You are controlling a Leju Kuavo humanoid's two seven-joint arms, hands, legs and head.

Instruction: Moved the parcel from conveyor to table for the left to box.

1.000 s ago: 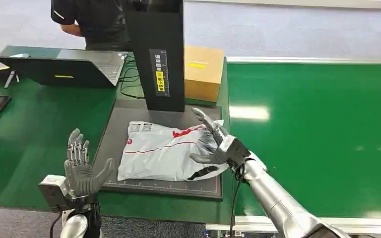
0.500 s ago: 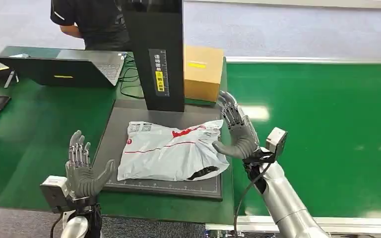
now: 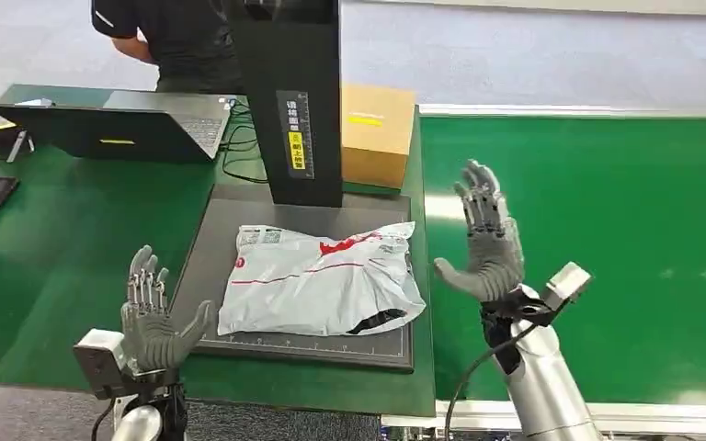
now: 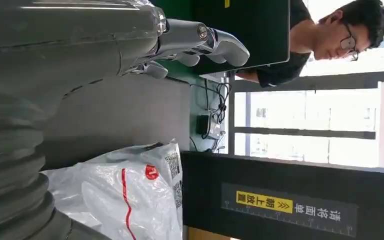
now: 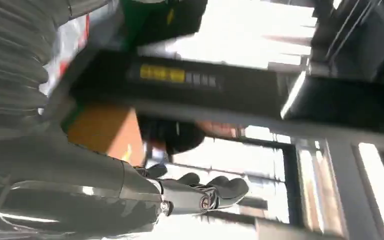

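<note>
Left hand: fingers spread, empty, near the table's front edge. White crinkled plastic parcel: flat on dark scale mat; approach low, probably grip its nearer edge. Right hand: released, raised over green conveyor belt.

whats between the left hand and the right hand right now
In the head view, the white parcel lies on the dark mat between the open left hand and the raised right hand; neither touches it.

My head camera looks steeply down at the table; both wrist cameras sit close behind my hands, turned sideways, sharing the black column and parcel
</note>
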